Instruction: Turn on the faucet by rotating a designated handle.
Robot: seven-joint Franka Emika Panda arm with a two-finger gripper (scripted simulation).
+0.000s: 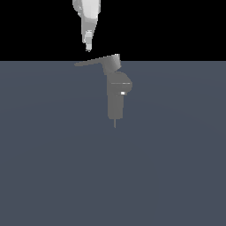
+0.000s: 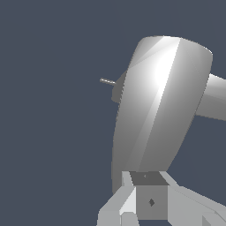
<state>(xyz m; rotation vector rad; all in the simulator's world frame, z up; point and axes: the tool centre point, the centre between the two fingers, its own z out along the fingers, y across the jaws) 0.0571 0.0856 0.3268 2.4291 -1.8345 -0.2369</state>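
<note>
The faucet [image 1: 115, 103] is a plain grey upright column with a rounded bulge, a small white spot and a thin pin at its foot. Its handle [image 1: 95, 61] is a long flat lever that runs from the blocky hub on top of the column toward the exterior view's left, tapering to a point. My white gripper [image 1: 88, 46] hangs just above the lever's thin end, apart from it, fingers together. In the wrist view the handle [image 2: 159, 101] fills the middle as a large bright grey form, the gripper [image 2: 148, 196] is close in front of it, and the faucet's pin [image 2: 106, 81] sticks out behind.
A flat dark blue-grey floor [image 1: 53, 167] lies under and around the faucet. Above its far edge the background is black.
</note>
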